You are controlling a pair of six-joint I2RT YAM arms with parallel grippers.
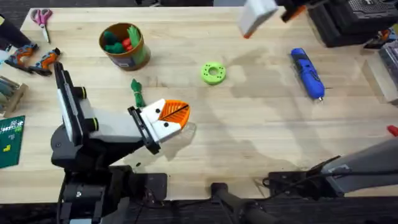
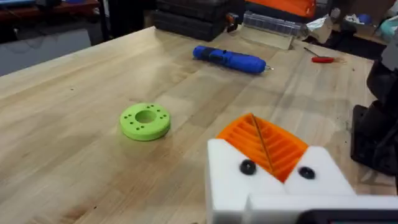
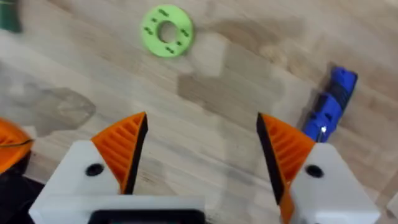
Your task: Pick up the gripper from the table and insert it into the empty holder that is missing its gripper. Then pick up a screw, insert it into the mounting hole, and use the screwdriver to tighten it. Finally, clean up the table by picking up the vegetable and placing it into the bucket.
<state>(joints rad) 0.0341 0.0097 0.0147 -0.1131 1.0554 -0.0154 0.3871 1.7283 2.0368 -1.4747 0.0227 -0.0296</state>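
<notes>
My left gripper (image 1: 174, 113) rests low over the table's middle left, shut, its orange ribbed pads (image 2: 249, 140) pressed together with nothing visible between them. The right gripper (image 3: 202, 149) hangs high above the table, open and holding nothing, and looks blurred at the far edge (image 1: 258, 15). Both its fingers carry orange pads. The loose gripper, an empty holder and the screw are out of view. The blue screwdriver (image 1: 308, 73) (image 2: 230, 59) (image 3: 329, 109) lies at the right. A green vegetable (image 1: 136, 93) lies just beyond the left gripper. The tan bucket (image 1: 124, 45) stands at the far left.
A flat green ring (image 1: 213, 73) (image 2: 145, 121) (image 3: 166, 30) lies mid-table. Scissors (image 1: 42, 17), orange-handled pliers (image 1: 34, 59) and a green board (image 1: 9, 140) sit along the left edge. Black cases (image 1: 354, 22) stand at the far right, with a small red tool (image 2: 323, 59) nearby.
</notes>
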